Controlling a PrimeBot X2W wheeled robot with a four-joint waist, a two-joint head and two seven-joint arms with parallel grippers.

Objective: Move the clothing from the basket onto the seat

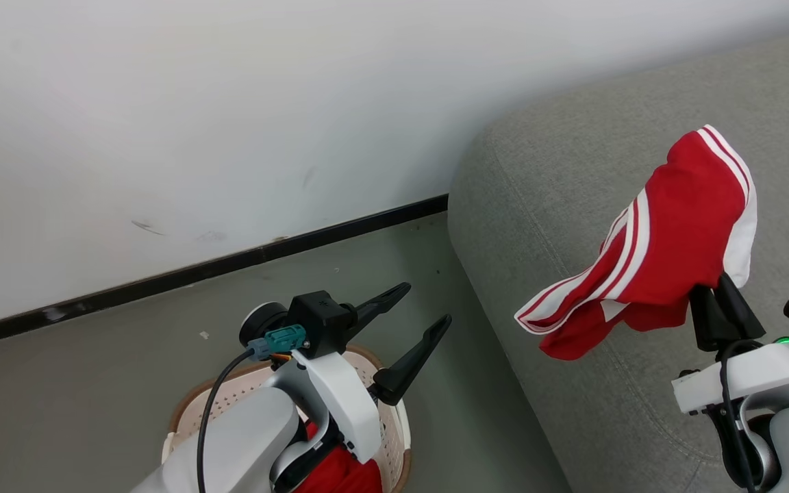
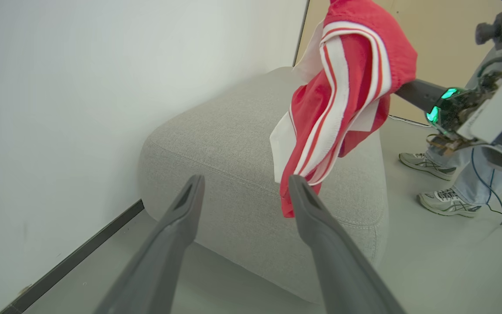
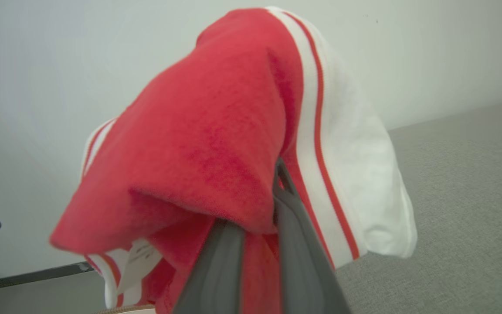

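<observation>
Right end effector (image 1: 716,291) pinches red white-striped fabric garment (image 1: 668,239) over grey woven sofa (image 1: 538,205), white tag (image 3: 140,257) unreadable; left end effector (image 1: 425,305) gapes empty.

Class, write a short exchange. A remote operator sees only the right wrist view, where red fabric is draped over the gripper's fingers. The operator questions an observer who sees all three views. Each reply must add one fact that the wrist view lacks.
Operator: My right gripper is shut on a bright red white-striped fabric garment. Is there any more in the basket?
Observer: Yes. The head view shows more red fabric lying in the cream-white perforated plastic basket, partly under the left arm.
Operator: Is the left gripper free to fetch it?
Observer: It is. The left gripper is open and empty, above the basket's far rim.
</observation>
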